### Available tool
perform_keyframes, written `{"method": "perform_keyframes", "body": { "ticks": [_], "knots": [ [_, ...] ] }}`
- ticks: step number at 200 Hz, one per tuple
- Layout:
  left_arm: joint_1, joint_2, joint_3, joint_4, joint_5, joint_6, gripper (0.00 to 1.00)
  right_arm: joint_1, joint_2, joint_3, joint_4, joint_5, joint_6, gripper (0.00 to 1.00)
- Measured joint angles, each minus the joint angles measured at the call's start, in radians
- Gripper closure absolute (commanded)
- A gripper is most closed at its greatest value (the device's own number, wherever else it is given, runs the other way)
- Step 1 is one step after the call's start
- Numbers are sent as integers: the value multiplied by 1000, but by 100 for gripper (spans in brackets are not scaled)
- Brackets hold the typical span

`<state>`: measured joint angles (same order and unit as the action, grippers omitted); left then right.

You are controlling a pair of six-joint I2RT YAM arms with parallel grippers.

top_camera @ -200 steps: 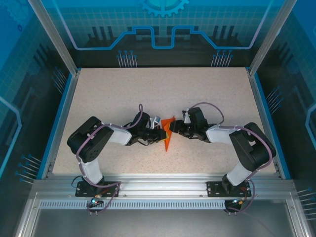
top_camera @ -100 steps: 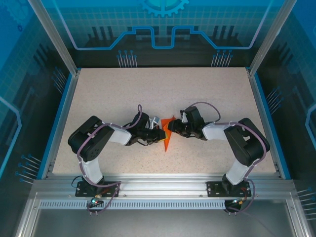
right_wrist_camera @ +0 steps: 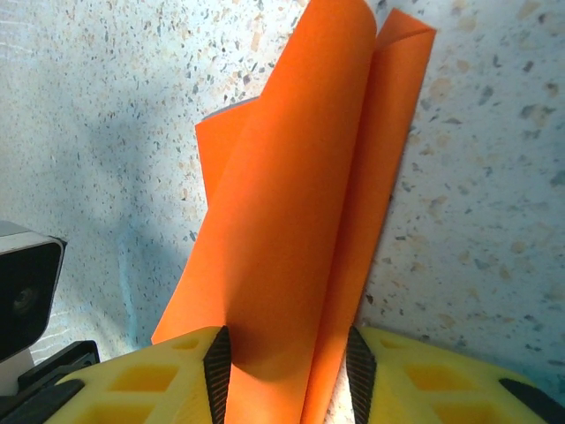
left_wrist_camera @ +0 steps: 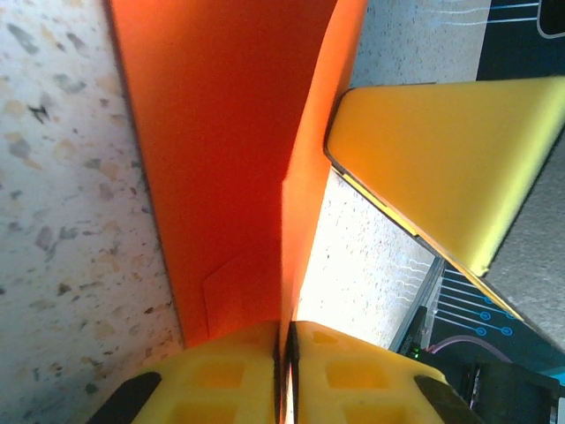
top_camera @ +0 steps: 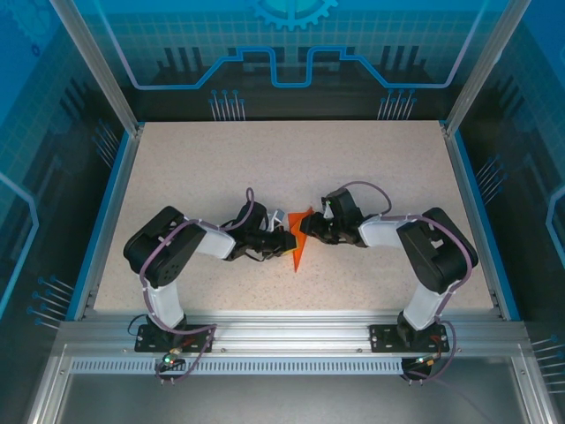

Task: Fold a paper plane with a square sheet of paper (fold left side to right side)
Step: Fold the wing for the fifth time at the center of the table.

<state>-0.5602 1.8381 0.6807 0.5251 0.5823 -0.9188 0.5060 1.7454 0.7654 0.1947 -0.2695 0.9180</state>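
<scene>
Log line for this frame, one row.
orange paper: partly folded, on table | left jaws: shut on paper edge | right jaws: apart, straddling folded layers

Paper (top_camera: 300, 250) on table (top_camera: 221, 168) centre, between left tool (top_camera: 289, 240) and right tool (top_camera: 310, 231).

One sheet of orange paper (top_camera: 299, 252), folded, sits between two grippers: the left gripper (top_camera: 290, 240) and the right gripper (top_camera: 308, 231). Each carries two yellow fingers (right_wrist_camera: 159, 380), four altogether. There are two arms, the left arm (top_camera: 168, 252) and the right arm (top_camera: 437, 252), over one speckled table (top_camera: 221, 168).
</scene>
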Motion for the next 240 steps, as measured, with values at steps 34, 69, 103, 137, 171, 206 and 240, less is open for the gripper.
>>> {"method": "perform_keyframes", "body": {
  "ticks": [34,69,103,137,171,206,240],
  "knots": [
    [1,-1,0,-16,0,3,73,0,6,16,-27,0,3,59],
    [9,-45,2,-74,1,26,58,0,9,22,-37,0,3,60],
    [48,-74,6,-106,2,31,54,0,9,22,-38,0,3,60],
    [68,-66,37,-124,11,30,54,0,9,22,-38,0,3,60],
    [68,-26,88,-124,26,31,58,0,9,22,-38,0,3,60],
    [72,-3,117,-140,53,35,65,0,9,22,-38,1,10,60],
    [73,5,140,-160,72,54,78,-1,10,22,-38,2,18,60]
  ]
}}
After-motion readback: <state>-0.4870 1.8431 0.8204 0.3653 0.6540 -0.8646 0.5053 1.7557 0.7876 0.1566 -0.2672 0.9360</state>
